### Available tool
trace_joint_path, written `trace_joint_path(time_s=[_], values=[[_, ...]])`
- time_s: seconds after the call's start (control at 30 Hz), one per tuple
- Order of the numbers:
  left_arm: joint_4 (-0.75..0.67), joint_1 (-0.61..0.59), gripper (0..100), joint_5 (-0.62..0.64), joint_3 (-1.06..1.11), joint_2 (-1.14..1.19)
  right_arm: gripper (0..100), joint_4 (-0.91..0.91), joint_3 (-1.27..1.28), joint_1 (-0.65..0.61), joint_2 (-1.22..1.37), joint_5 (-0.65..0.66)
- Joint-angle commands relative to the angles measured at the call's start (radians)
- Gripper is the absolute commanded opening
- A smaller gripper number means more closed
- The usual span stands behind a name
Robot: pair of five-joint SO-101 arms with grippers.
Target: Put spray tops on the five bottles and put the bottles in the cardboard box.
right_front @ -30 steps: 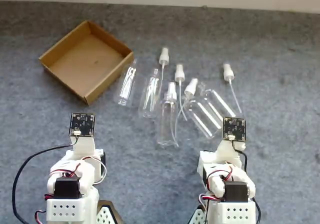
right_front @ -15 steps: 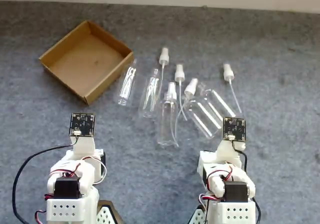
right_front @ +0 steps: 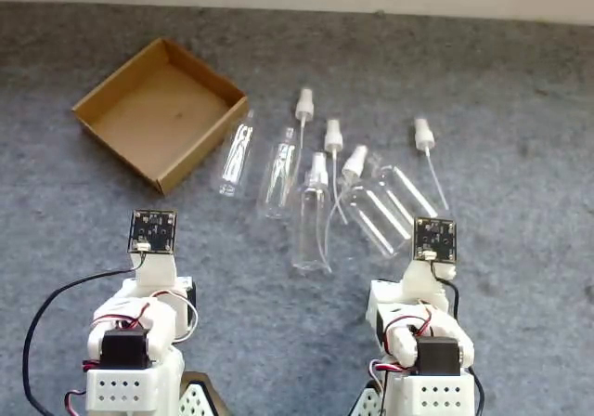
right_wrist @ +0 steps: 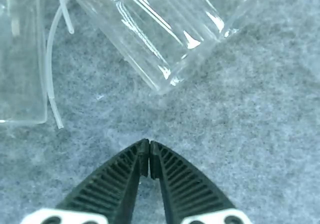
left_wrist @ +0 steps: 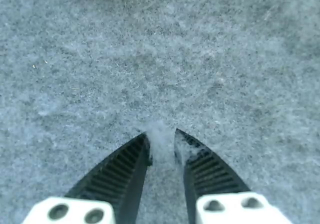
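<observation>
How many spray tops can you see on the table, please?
5 spray tops: one farthest back, one beside it, two among the bottles, one alone on the right.

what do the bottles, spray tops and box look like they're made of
Bottles: clear glossy material, probably plastic; the carpet shows through and bright highlights streak them.
Spray tops: opaque white, likely plastic, with thin translucent tubes.
Cardboard box: matte brown cardboard, no shine on its walls.
</observation>
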Motion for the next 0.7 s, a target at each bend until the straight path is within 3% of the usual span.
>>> trace_joint_path(time_s=[0.0, 0.67], values=[[0.006, -0.012, 2, -0.008, 0.024, 0.002, 0.9, 0.005, 0.139, 0.01, -0.012, -0.008], [0.006, 0.053, 3, -0.005, 0.024, 0.001, 0.9, 0.005, 0.139, 0.01, -0.012, -0.008]])
